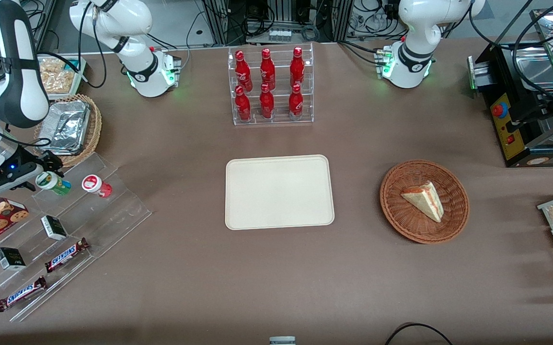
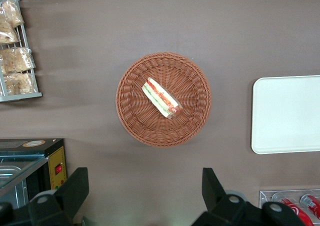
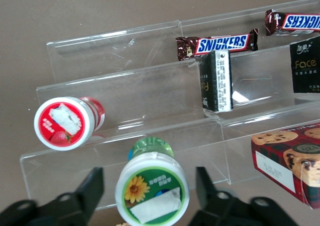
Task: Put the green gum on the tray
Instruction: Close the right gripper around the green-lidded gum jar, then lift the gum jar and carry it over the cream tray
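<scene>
We see our tool (image 3: 149,191) open, fingers (image 3: 90,186) flanking the green gum (image 3: 151,188) without touching it. The gum lies on the clear stepped shelf (image 3: 150,86), the red gum (image 3: 67,122) just beside it. Two Snickers bars (image 3: 217,44) sit nearer the front camera. The tray (image 1: 279,191) is well apart, mid-counter (image 1: 185,268).

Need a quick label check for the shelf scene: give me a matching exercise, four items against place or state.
Items:
1. green gum
2. red gum canister
3. tray
4. sandwich wedge

Places or states:
A. in the wicker basket
B. bare, mid-table, nearer the front camera than the cola bottles
C. between the open fingers of the tool
D. on the clear stepped shelf, beside the green gum, ungripped

Pairs: 1-C, 2-D, 3-B, 4-A
</scene>
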### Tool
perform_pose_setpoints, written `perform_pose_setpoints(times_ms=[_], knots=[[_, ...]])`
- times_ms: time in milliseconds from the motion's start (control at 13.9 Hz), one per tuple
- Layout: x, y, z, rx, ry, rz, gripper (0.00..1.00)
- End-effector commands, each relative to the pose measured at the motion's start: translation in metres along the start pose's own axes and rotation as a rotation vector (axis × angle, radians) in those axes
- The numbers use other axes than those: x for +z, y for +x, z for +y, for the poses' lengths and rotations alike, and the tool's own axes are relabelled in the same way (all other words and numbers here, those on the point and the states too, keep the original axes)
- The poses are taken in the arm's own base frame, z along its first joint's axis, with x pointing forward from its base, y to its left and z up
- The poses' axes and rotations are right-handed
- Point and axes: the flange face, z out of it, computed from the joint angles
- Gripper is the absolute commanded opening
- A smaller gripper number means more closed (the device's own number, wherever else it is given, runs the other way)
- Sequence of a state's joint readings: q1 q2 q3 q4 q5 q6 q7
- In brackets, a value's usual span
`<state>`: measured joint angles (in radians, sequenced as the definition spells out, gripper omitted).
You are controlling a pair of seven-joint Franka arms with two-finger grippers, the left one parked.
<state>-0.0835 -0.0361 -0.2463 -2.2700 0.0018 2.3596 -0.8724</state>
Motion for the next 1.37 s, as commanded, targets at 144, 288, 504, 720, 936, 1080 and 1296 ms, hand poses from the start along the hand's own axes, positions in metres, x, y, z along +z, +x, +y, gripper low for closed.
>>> perform_pose_setpoints(times_ms=[144,288,504,720,936,1080,1296], knots=[[-0.002,0.001,0.002,-0.01,-0.003,0.028,0.0],[-0.018,0.01,0.003,-0.023,0.002,0.031,0.0],[-0.079,0.047,-0.002,-0.068,0.064,-0.007,0.0],[-0.13,0.081,-0.024,-0.064,0.099,-0.043,0.0],[-0.153,0.111,-0.067,-0.012,0.118,-0.079,0.0],[-0.167,0.132,-0.111,0.037,0.121,-0.095,0.0],[-0.181,0.171,-0.193,0.162,0.1,-0.122,0.0]])
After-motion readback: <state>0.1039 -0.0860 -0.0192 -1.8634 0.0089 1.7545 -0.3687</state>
